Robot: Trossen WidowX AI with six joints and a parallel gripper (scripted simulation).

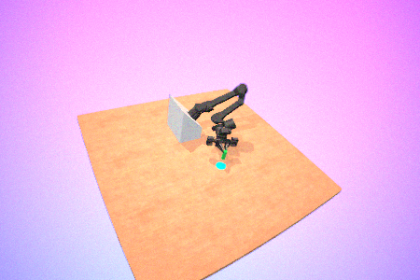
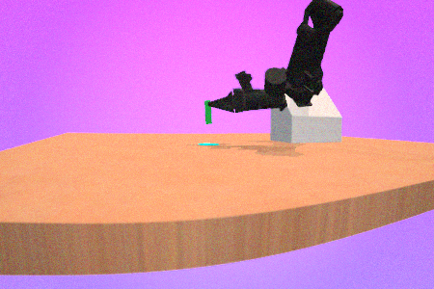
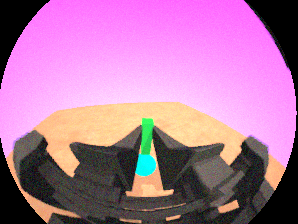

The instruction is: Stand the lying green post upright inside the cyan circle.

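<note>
The green post (image 1: pixel 224 155) (image 2: pixel 208 113) (image 3: pixel 147 136) is held near its top end and hangs close to upright, its lower end in the air above the table. My gripper (image 1: pixel 225 151) (image 2: pixel 209 104) (image 3: pixel 147 127) is shut on it and points nearly level. The cyan circle (image 1: pixel 220 165) (image 2: pixel 208 144) (image 3: pixel 146 165) lies flat on the table. In the exterior view the post is straight above the circle, with a clear gap between them. In the wrist view the circle shows just below the post's lower end, between the fingers.
The wooden table (image 1: pixel 154 207) (image 2: pixel 121 180) (image 3: pixel 90 120) carries everything. The grey-white wedge-shaped block (image 1: pixel 182 123) (image 2: pixel 315 128) stands at the arm's base, behind the gripper. The arm's shadow falls on the table between the block and the circle.
</note>
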